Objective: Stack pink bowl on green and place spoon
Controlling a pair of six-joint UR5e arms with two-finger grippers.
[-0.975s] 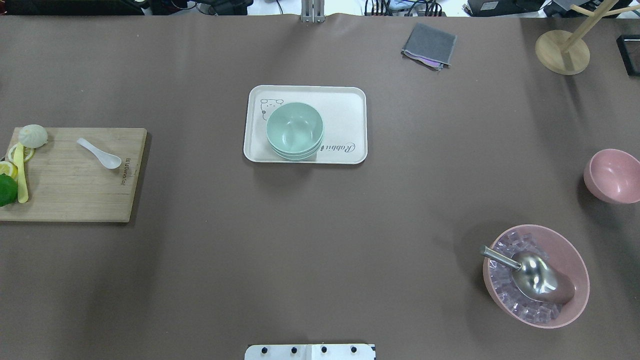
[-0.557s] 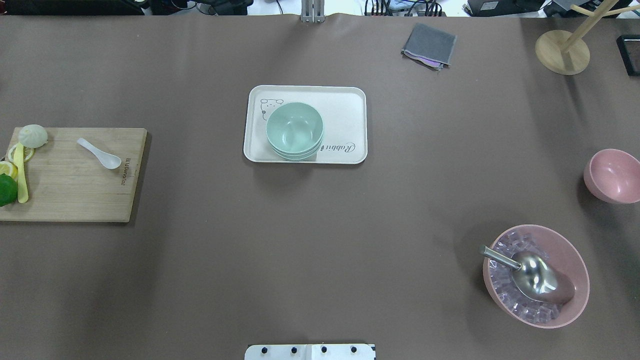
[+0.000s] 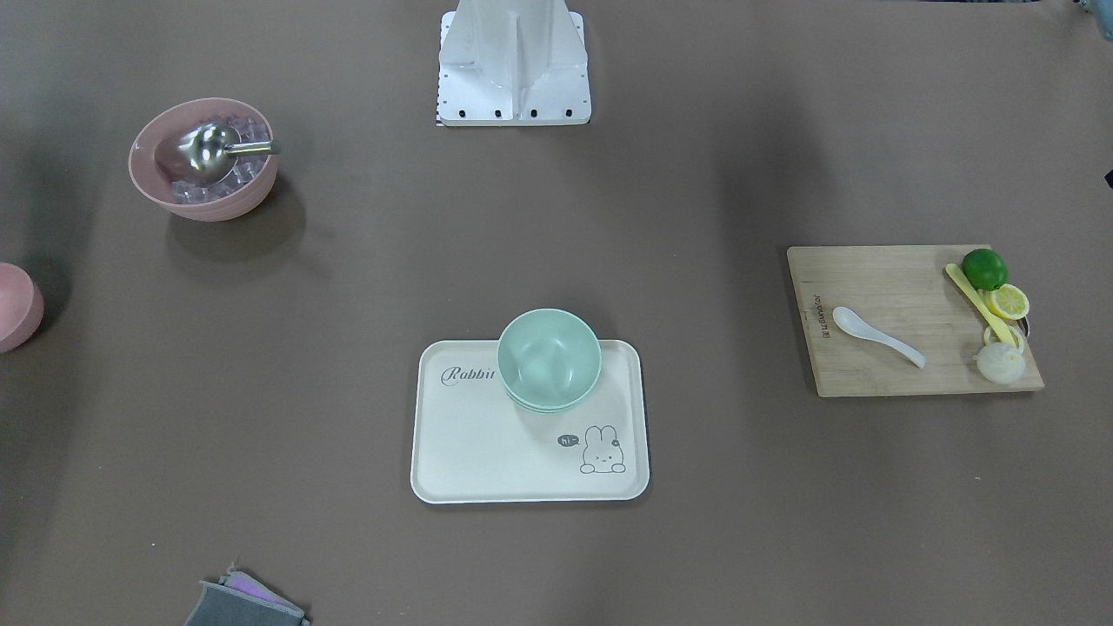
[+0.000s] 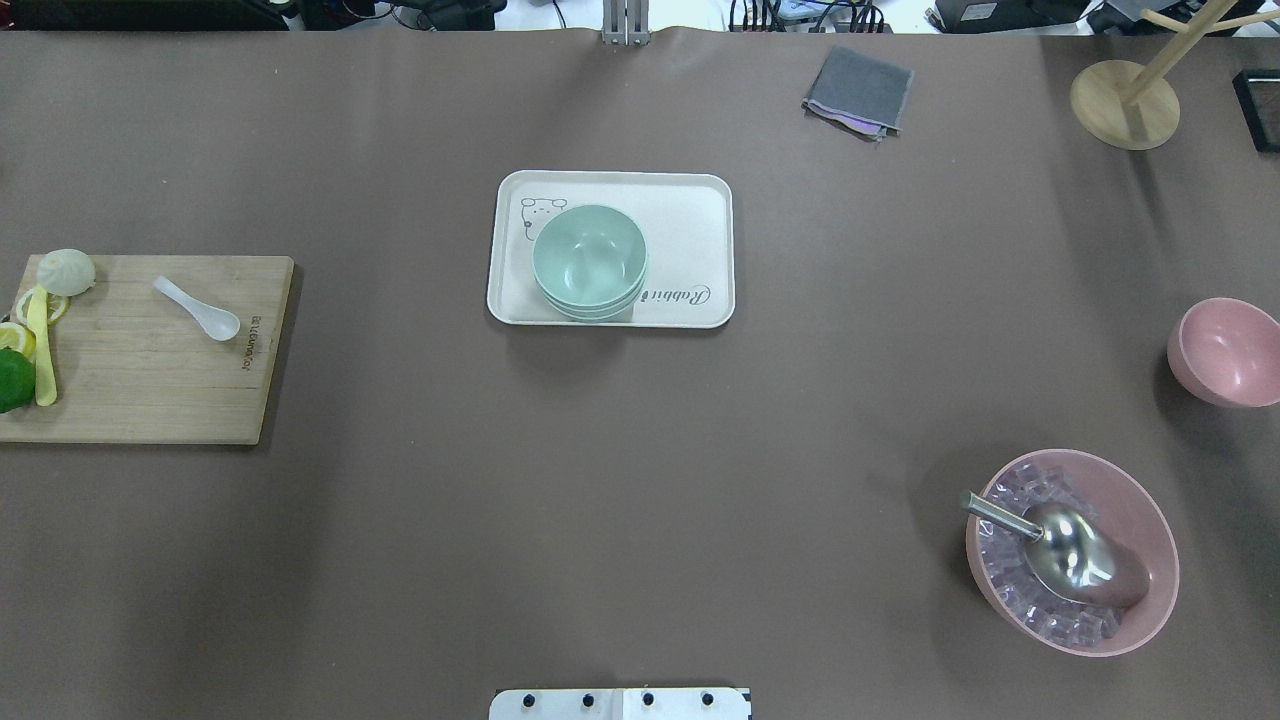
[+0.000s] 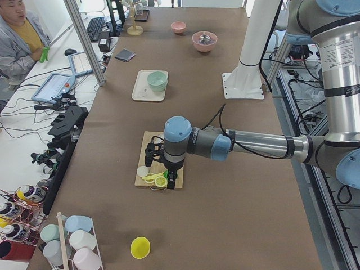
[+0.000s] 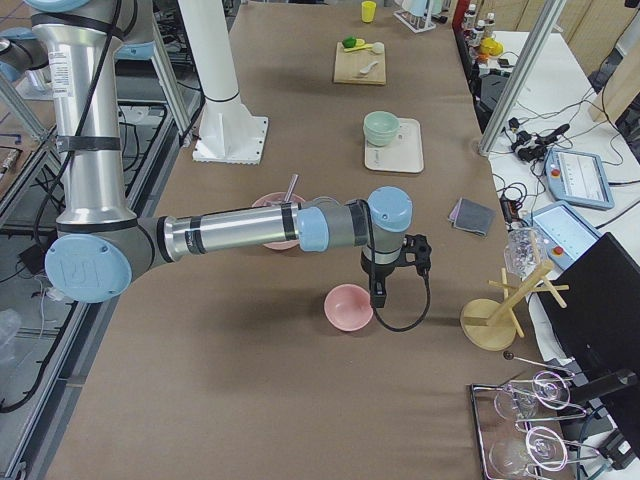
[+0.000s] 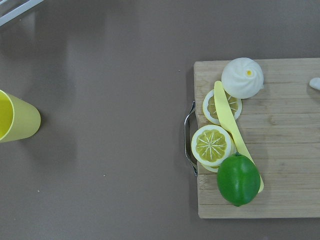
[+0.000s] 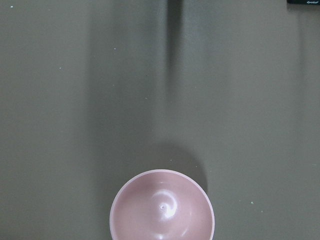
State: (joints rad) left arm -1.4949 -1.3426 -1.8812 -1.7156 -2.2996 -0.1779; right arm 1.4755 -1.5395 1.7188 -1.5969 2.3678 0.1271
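The empty pink bowl [image 4: 1228, 352] stands upright at the table's right edge and also shows in the right wrist view [image 8: 162, 207]. Stacked green bowls [image 4: 589, 260] sit on a cream tray [image 4: 690, 215] at the middle. A white spoon [image 4: 198, 307] lies on the wooden cutting board [image 4: 150, 380] at the left. My right gripper [image 6: 378, 295] hangs just beside and above the pink bowl. My left gripper [image 5: 170, 179] hangs over the board's fruit end. Both show only in the side views, so I cannot tell whether they are open or shut.
A large pink bowl [image 4: 1150, 520] with ice cubes and a metal scoop [image 4: 1065, 550] stands at the front right. A lime [image 7: 238, 180], lemon slices, a yellow knife and a bun share the board. A yellow cup [image 7: 15, 117], a grey cloth [image 4: 858, 90] and a wooden stand [image 4: 1125, 100] are nearby.
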